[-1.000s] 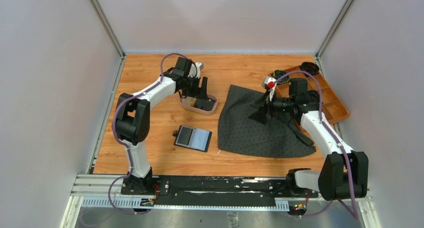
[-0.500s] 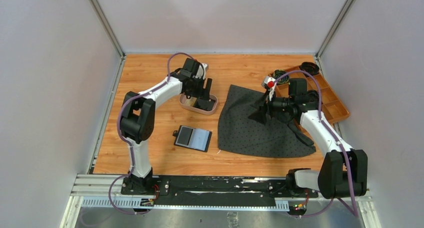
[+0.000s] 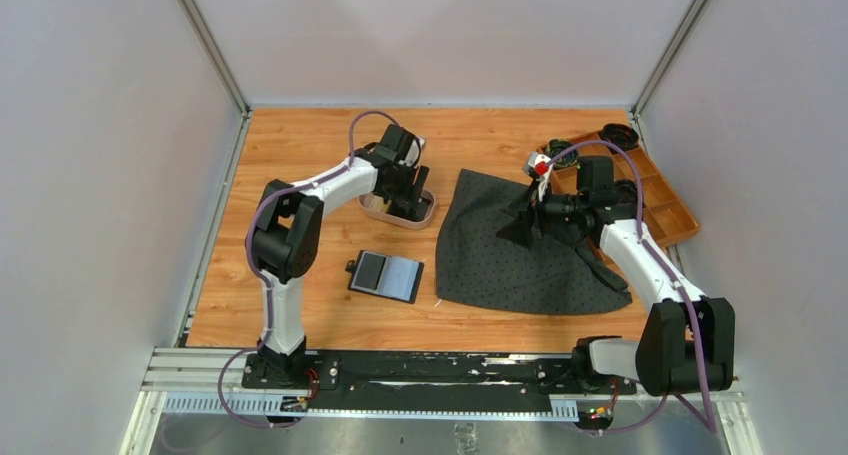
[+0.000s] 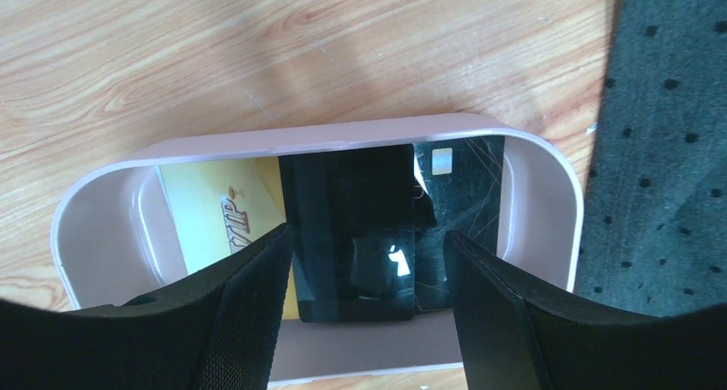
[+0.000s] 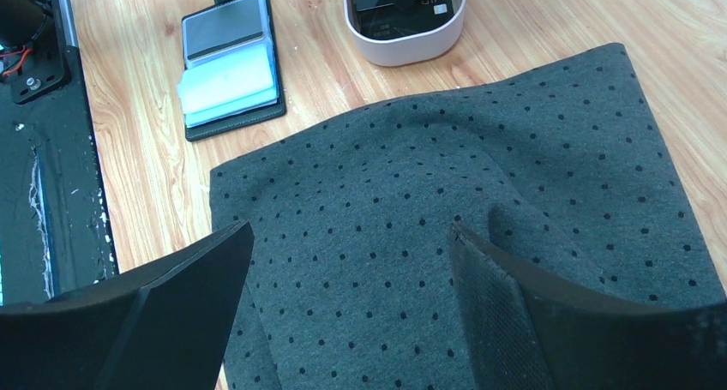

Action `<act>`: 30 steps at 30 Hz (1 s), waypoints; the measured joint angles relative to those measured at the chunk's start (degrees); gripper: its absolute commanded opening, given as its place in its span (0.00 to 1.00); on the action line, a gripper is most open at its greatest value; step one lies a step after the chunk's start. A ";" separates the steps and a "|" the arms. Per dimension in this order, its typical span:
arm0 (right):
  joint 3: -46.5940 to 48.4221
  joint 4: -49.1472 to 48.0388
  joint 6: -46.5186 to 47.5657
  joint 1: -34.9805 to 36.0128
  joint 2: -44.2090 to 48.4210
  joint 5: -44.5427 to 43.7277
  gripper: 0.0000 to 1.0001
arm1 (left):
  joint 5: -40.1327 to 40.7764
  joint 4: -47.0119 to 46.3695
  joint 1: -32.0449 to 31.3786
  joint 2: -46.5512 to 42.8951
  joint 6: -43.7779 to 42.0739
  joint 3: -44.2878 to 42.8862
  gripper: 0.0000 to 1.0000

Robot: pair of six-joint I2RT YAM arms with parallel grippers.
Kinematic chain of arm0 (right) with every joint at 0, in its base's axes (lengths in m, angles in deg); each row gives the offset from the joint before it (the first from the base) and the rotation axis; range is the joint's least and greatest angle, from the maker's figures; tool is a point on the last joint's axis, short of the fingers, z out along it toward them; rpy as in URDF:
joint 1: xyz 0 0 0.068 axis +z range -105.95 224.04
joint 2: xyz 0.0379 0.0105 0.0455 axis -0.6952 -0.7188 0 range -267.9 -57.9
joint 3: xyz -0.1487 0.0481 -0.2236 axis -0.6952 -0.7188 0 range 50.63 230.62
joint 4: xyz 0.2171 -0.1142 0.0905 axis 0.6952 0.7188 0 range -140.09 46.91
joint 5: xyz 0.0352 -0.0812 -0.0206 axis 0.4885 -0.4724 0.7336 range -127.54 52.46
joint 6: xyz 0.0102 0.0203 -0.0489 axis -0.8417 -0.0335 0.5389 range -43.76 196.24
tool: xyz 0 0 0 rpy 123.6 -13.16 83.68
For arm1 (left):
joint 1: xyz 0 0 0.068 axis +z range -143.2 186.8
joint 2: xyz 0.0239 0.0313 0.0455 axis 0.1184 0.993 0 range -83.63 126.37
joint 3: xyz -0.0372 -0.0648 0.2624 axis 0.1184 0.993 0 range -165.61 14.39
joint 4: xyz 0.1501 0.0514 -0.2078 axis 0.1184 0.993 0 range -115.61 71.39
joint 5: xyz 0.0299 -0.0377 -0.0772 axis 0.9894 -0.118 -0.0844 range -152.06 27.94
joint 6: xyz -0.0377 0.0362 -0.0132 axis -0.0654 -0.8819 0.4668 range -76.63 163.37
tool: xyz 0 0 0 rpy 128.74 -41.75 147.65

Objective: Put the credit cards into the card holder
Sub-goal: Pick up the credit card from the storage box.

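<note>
A pinkish tray (image 4: pixel 343 133) (image 3: pixel 427 213) holds the credit cards: a glossy black card (image 4: pixel 351 227) on top, a gold-yellow card (image 4: pixel 223 206) under it at the left, and another black card (image 4: pixel 467 184) at the right. My left gripper (image 4: pixel 367 236) (image 3: pixel 408 190) reaches down into the tray, open, with a finger on each side of the top black card and a small gap showing at the right. The card holder (image 3: pixel 385 275) (image 5: pixel 231 64) lies open on the wood, a pale blue card in one half. Over the cloth, my right gripper (image 5: pixel 351 229) (image 3: pixel 520 225) hangs open and empty.
A dark grey dotted cloth (image 3: pixel 520 250) lies rumpled right of the tray and the holder. An orange-brown compartmented box (image 3: pixel 660 195) stands at the far right edge. Grey walls close in the table on three sides. The black base rail (image 5: pixel 34 150) runs along the near edge.
My left gripper has shifted down over the tray, and its jaws have narrowed a little around the black card. The right arm has not moved.
</note>
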 measured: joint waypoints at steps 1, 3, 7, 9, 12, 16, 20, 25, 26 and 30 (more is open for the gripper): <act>0.00 0.00 0.00 0.00 0.00 0.00 0.87 | 0.28 0.02 -0.15 0.20 -0.15 -0.02 0.68; 0.00 0.00 0.00 0.00 0.00 0.02 0.87 | 0.70 0.07 -0.24 0.55 -0.24 -0.11 0.68; 0.00 0.00 0.00 0.00 0.00 0.00 0.87 | 1.40 0.20 -0.66 1.16 -0.61 -0.22 0.66; 0.00 0.00 0.00 0.00 0.00 0.00 0.87 | 1.57 0.35 -0.98 1.27 -0.72 -0.35 0.66; 0.00 0.00 0.00 0.00 0.00 0.00 0.87 | 2.16 0.66 -1.25 1.60 -0.94 -0.72 0.66; 0.00 0.02 0.00 0.00 0.00 0.00 0.87 | 2.89 1.31 -1.33 2.12 -1.29 -1.44 0.67; 0.00 0.02 0.00 0.00 0.00 0.00 0.87 | 2.91 2.21 -1.36 2.64 -1.66 -2.29 0.69; 0.00 0.02 0.00 0.00 0.00 0.00 0.87 | 3.41 2.97 -1.51 3.41 -1.77 -3.43 0.67; 0.00 0.02 0.00 0.00 0.00 -0.02 0.88 | 3.78 2.97 -1.60 3.41 -1.79 -3.45 0.65; 0.00 0.02 0.00 0.00 0.00 0.00 0.88 | 5.31 3.04 -2.10 3.41 -2.01 -3.52 0.56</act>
